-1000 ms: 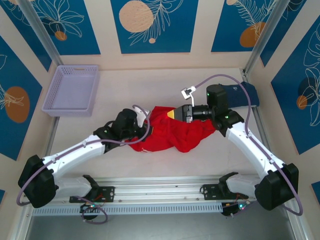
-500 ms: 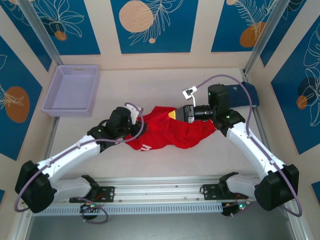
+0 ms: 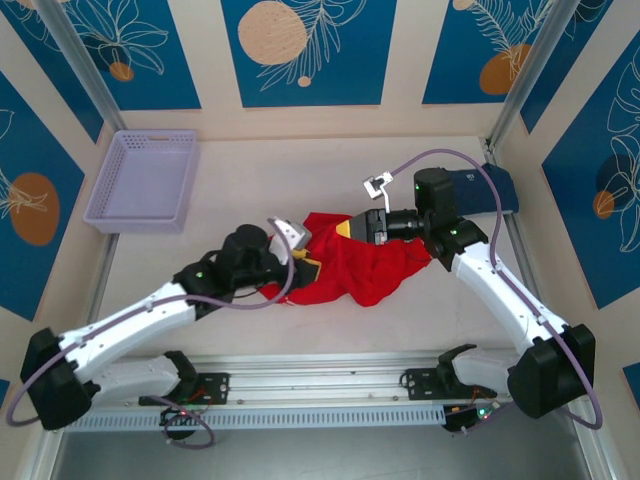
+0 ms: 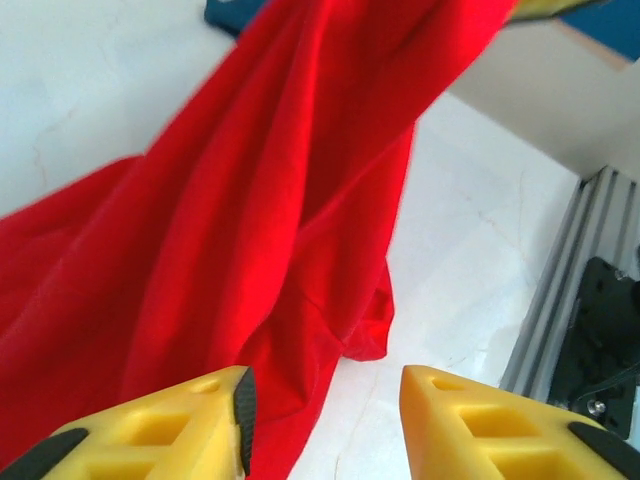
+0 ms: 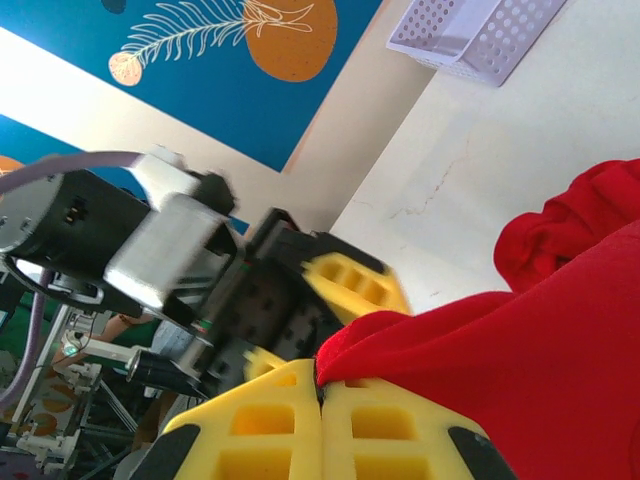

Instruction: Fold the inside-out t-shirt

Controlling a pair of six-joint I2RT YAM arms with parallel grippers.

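Observation:
The inside-out t-shirt (image 3: 360, 265) is a bunched red heap in the middle of the table. My right gripper (image 3: 347, 228) is shut on its upper edge and holds that part lifted; the pinched fold of shirt (image 5: 520, 340) shows between the shut fingers of the right gripper (image 5: 320, 385). At the shirt's left edge my left gripper (image 3: 305, 267) is open. In the left wrist view the shirt (image 4: 250, 200) hangs down in front of the left gripper (image 4: 325, 390), with cloth beside the left finger and bare table in the gap.
A lavender basket (image 3: 140, 180) stands at the back left, and the same basket (image 5: 480, 30) appears in the right wrist view. A navy t-shirt (image 3: 495, 188) lies at the back right behind the right arm. The aluminium rail (image 3: 320, 385) runs along the near edge.
My left gripper has opened and let go of the shirt, then moved right and nearer along its left edge. The right gripper kept its hold in place.

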